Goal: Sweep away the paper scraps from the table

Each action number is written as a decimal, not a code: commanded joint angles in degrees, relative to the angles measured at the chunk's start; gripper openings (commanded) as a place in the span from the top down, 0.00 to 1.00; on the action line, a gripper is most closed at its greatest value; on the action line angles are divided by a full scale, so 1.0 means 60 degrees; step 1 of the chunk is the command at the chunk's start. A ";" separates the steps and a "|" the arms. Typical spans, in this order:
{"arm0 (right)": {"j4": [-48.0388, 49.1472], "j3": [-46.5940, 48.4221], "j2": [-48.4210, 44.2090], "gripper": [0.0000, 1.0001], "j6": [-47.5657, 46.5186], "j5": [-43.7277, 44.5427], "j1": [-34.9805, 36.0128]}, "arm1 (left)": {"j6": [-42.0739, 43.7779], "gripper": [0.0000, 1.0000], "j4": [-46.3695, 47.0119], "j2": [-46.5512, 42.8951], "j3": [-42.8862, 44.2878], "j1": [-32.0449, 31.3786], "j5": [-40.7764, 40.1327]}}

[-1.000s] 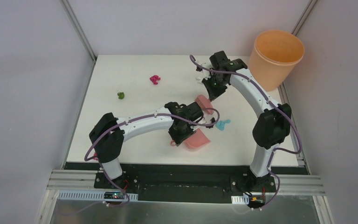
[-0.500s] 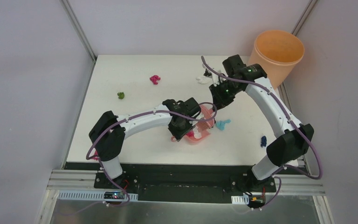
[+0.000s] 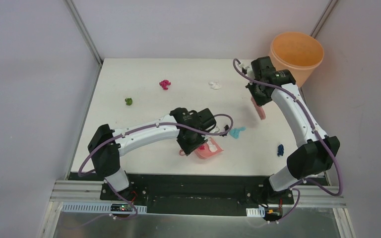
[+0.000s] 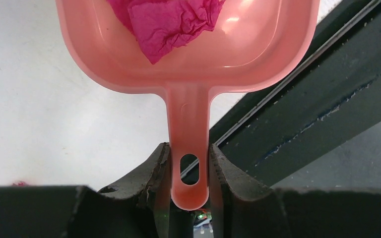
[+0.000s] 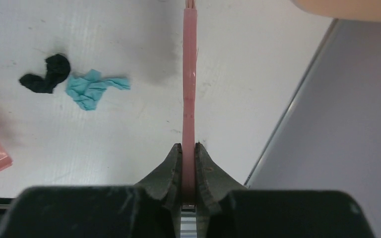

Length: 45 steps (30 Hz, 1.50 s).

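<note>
My left gripper [image 3: 192, 143] is shut on the handle of the pink dustpan [image 3: 210, 149], which sits near the table's [image 3: 129, 134] front edge. In the left wrist view the gripper [image 4: 189, 151] clamps the handle, and a magenta scrap [image 4: 171, 20] lies in the pan [image 4: 258, 44]. My right gripper [image 3: 257, 94] is shut on the pink brush [image 3: 260, 109], held edge-on in the right wrist view [image 5: 189, 74]. Loose paper scraps are magenta [image 3: 164, 84], green [image 3: 128, 101], white [image 3: 215, 85], teal [image 3: 237, 132], black [image 5: 47, 74] and dark blue [image 3: 280, 149].
An orange round bucket [image 3: 296, 54] stands off the table's far right corner, just behind the right gripper. The black strip and rail [image 3: 198, 181] run along the front edge. Grey walls close in the left, back and right sides.
My right arm has swung the brush right, away from the dustpan toward the bucket. The left gripper has lifted the dustpan slightly near the front edge.
</note>
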 commanded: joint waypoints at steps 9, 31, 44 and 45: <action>0.0034 -0.0804 0.0217 1.00 0.0573 -0.1355 0.0366 | -0.0033 1.00 -0.0246 0.1352 0.0682 -0.0340 -0.0307; -0.0960 -0.0697 -0.1239 1.00 0.0593 -0.2814 -0.0416 | 0.0104 1.00 0.0792 0.2586 0.1801 -0.0423 -0.0467; -0.0697 -0.1555 -0.3028 1.00 0.0408 -0.2430 -0.3634 | -0.0196 1.00 0.2113 0.2118 0.2451 -0.0460 -0.1497; -0.0687 -0.1620 -0.3146 1.00 0.0387 -0.2381 -0.3945 | -0.0157 1.00 0.2093 0.2249 0.2738 -0.0445 -0.1646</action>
